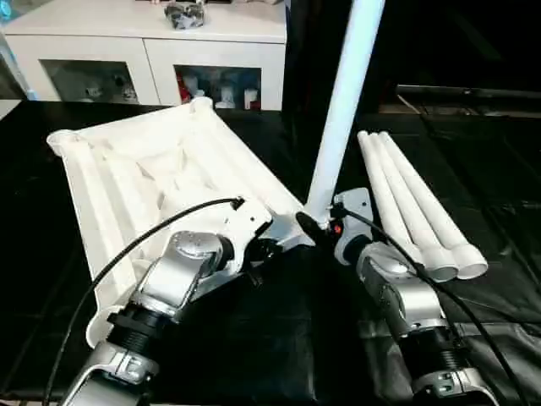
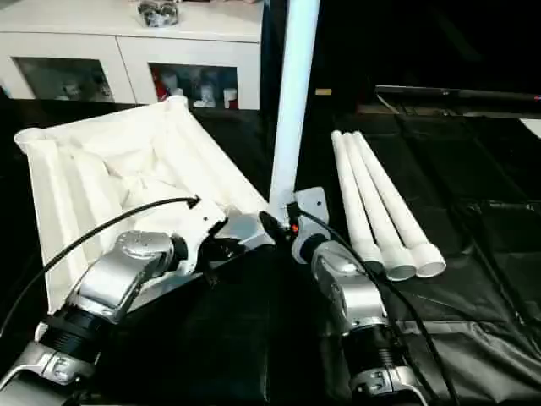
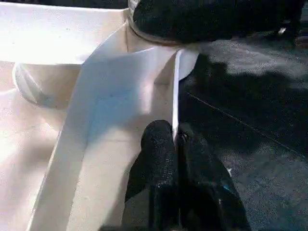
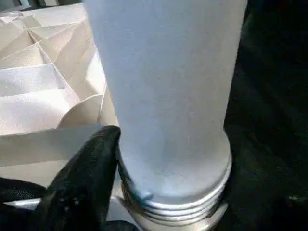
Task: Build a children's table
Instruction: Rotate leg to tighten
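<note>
White plastic table top (image 1: 144, 178) lies ribs-up on the black worktop (image 1: 473, 169) | one leg (image 1: 342, 110) upright in its near corner socket | three legs (image 1: 414, 203) lie side by side beside it | left hand (image 3: 175, 159) pinched on the top's rim | right hand (image 1: 325, 230) around the upright leg's base

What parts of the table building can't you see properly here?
- Top of the standing leg: cut off by the upper edge in both eye views.
- Corner socket under that leg: hidden by the right gripper.
- Near edge of the table top: covered by the left arm.
- Things inside the cabinet: too small to name.
- Three spare legs: near ends partly behind the right arm.
</note>
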